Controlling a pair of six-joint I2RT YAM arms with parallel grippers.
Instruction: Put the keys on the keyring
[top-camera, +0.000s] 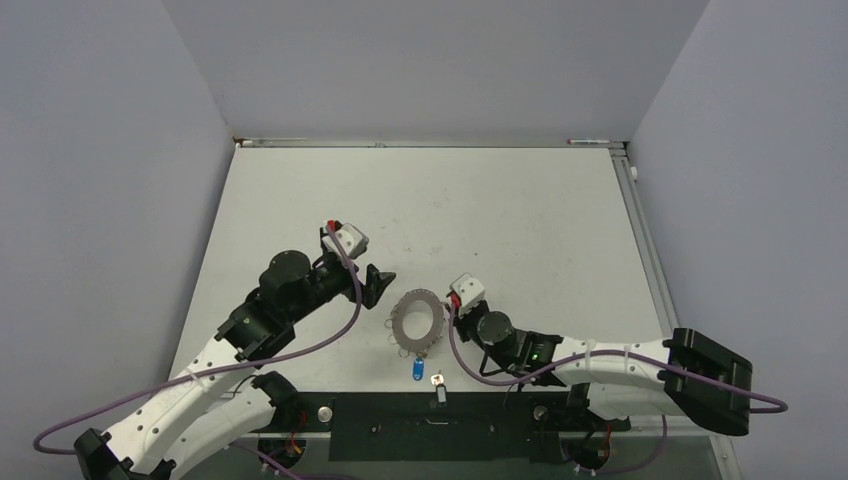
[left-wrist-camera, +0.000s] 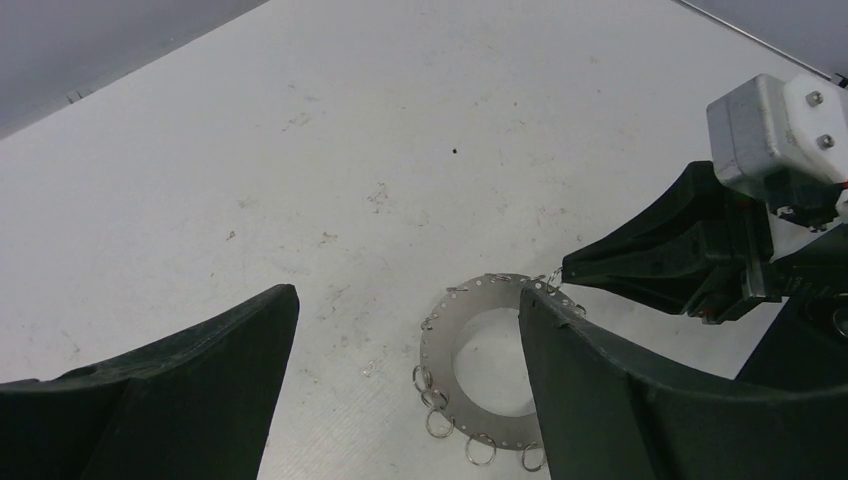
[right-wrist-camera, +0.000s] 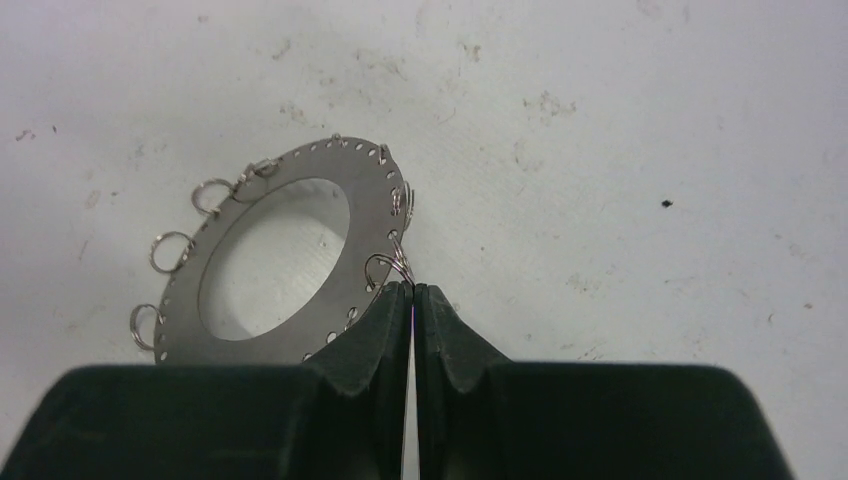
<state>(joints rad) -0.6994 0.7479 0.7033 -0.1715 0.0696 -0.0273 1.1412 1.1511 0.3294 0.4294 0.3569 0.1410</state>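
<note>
The right gripper holds up the flat grey keyring (right-wrist-camera: 372, 215), rimmed with loops.

White shells over black joints clad the left arm (top-camera: 190, 395) and right arm (top-camera: 615, 362) (a green light (top-camera: 535, 352) glowed at five o'clock); purple cables (top-camera: 335, 338) trailed, and the left hand (left-wrist-camera: 407, 295) and right hand (right-wrist-camera: 412, 290) were matte black.

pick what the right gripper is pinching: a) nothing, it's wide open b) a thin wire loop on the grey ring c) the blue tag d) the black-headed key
b: the right gripper is shut on a wire loop at the rim of the keyring, while the key lies apart from it.
</note>
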